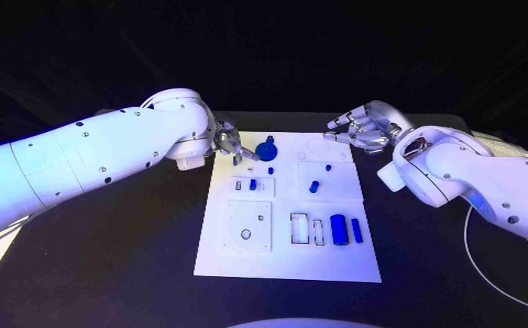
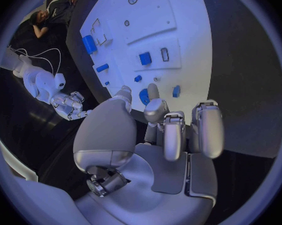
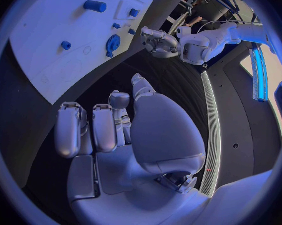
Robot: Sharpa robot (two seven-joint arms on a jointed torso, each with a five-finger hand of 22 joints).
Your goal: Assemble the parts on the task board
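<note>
Blue parts (image 1: 339, 229) — task board (image 1: 288, 263) slots.

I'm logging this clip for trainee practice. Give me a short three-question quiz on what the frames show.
1. True or false: the left hand holds a part.
2. Which hand is nearer the round blue knob at the far end of the board? A) left B) right
3. Fill in: the right hand hovers past the board's far ____ corner.

Key: 1 false, its fingers are apart and nothing is in them; 2 A; 3 right.
</note>
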